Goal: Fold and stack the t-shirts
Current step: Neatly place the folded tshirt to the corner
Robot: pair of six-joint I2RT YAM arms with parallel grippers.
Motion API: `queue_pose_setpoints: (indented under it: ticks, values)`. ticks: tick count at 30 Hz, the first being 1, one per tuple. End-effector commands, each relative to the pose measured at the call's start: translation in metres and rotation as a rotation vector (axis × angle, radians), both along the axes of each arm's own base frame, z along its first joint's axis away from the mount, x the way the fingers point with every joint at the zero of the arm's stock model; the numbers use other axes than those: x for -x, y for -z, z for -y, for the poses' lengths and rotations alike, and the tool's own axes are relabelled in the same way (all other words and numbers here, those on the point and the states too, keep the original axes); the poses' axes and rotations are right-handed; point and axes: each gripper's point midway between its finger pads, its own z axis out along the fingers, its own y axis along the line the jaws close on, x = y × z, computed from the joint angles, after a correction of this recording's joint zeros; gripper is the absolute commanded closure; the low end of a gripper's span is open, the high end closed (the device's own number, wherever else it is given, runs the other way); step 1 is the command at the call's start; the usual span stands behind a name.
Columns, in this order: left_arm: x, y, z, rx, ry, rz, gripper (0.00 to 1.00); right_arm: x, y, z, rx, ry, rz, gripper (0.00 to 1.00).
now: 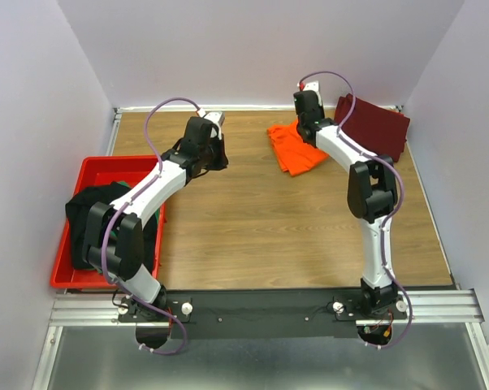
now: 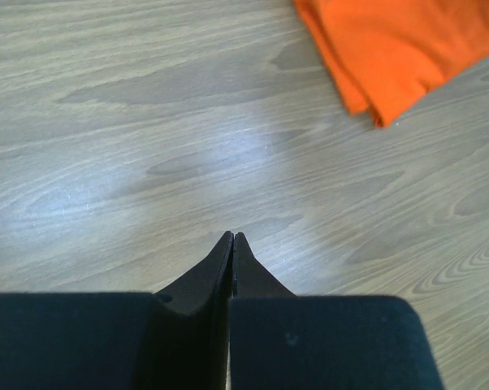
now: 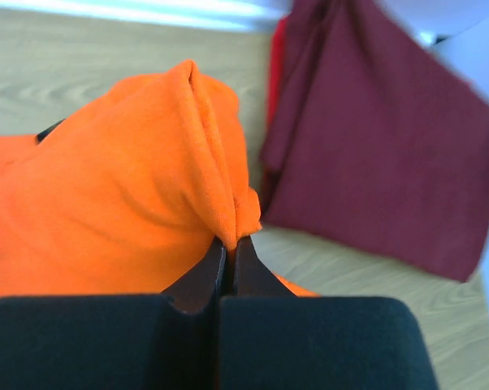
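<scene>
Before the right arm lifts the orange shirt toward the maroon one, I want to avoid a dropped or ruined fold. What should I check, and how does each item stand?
1. Right gripper holds the orange shirt: ok, it is shut on a bunched fold of the cloth.
2. Left gripper is out of the cloth: ok, it is shut and empty above the bare table, to the left of both shirts.
3. Maroon shirt is ready as the stack base: ok, it lies in the far right corner with nothing on top.
4. Orange shirt is neatly folded: cannot tell, since the cloth is bunched at the grip and the arm hides part of it.
</scene>
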Motion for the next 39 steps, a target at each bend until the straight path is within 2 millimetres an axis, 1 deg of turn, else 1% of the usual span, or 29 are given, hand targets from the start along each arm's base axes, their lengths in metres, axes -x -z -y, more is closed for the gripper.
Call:
queue_pose_setpoints:
  ticks: [1,4,9,12,13,14,16,27,30,32,35,37,39]
  values:
    - [-0.003,-0.015,-0.002,0.015,0.013,0.055,0.93,-0.023,-0.037,0.026,0.088,0.041,0.063,1.0]
    - [-0.004,-0.019,-0.004,0.018,0.012,0.065,0.93,-0.034,-0.055,0.038,0.113,0.056,0.095,1.0]
    - [-0.003,-0.017,-0.005,0.017,0.017,0.063,0.93,-0.047,-0.082,0.056,0.132,0.069,0.14,0.99]
    - [-0.002,-0.015,-0.003,0.019,0.027,0.056,0.93,-0.052,-0.096,0.062,0.137,0.065,0.162,1.0]
    - [-0.002,-0.015,-0.004,0.02,0.024,0.055,0.93,-0.053,-0.098,0.067,0.139,0.068,0.165,1.0]
    - [-0.002,-0.014,-0.002,0.021,0.028,0.053,0.93,-0.055,-0.106,0.067,0.145,0.064,0.178,1.0]
    - [-0.002,-0.012,-0.002,0.022,0.036,0.047,0.93,-0.059,-0.116,0.073,0.152,0.069,0.196,1.0]
    - [-0.002,-0.008,0.001,0.028,0.048,0.036,0.93,-0.063,-0.15,0.089,0.164,0.074,0.25,1.0]
    - [-0.001,-0.006,0.002,0.029,0.055,0.029,0.93,-0.063,-0.161,0.103,0.161,0.095,0.272,1.0]
    - [-0.001,-0.006,0.002,0.032,0.057,0.028,0.93,-0.062,-0.164,0.11,0.159,0.102,0.275,1.0]
    - [-0.001,-0.004,0.003,0.032,0.059,0.023,0.93,-0.06,-0.164,0.125,0.148,0.122,0.274,1.0]
    - [-0.001,-0.004,0.004,0.034,0.064,0.024,0.93,-0.058,-0.16,0.138,0.139,0.137,0.264,1.0]
    - [-0.001,-0.003,0.004,0.036,0.068,0.02,0.93,-0.056,-0.148,0.147,0.119,0.143,0.246,1.0]
